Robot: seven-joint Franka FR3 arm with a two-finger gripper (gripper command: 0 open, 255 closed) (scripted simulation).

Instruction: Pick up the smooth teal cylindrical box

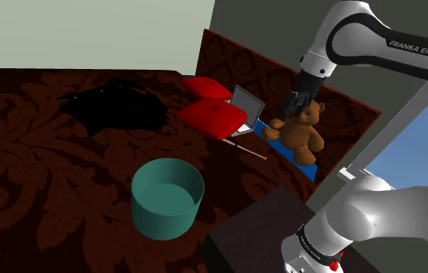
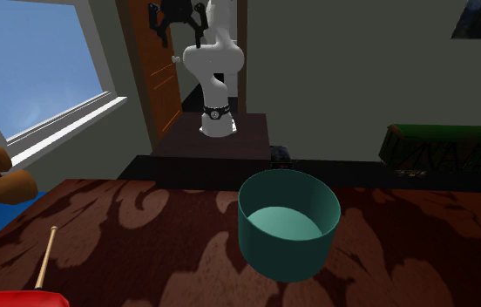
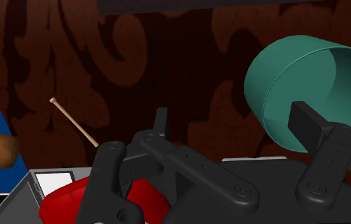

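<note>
The teal cylindrical box (image 1: pixel 167 198) stands upright and open-topped on the dark red patterned surface (image 1: pixel 42 178), near its front edge. From the second exterior view the box (image 2: pixel 288 222) is in the foreground, with the arm behind it. My gripper (image 1: pixel 296 105) hangs well above the surface, far up and to the shoulder view's right of the box. In the wrist view the box (image 3: pixel 295 83) lies beyond the right finger (image 3: pixel 320 143). The gripper (image 3: pixel 206 133) is open, with nothing between its fingers.
A brown teddy bear (image 1: pixel 304 128) sits on a blue mat (image 1: pixel 290 155). Beside it are red cushions (image 1: pixel 212 116), an open laptop (image 1: pixel 245 105) and a thin wooden stick (image 1: pixel 245 149). A black area (image 1: pixel 115 108) marks the surface farther back. The dark stand (image 1: pixel 259 233) is close to the box.
</note>
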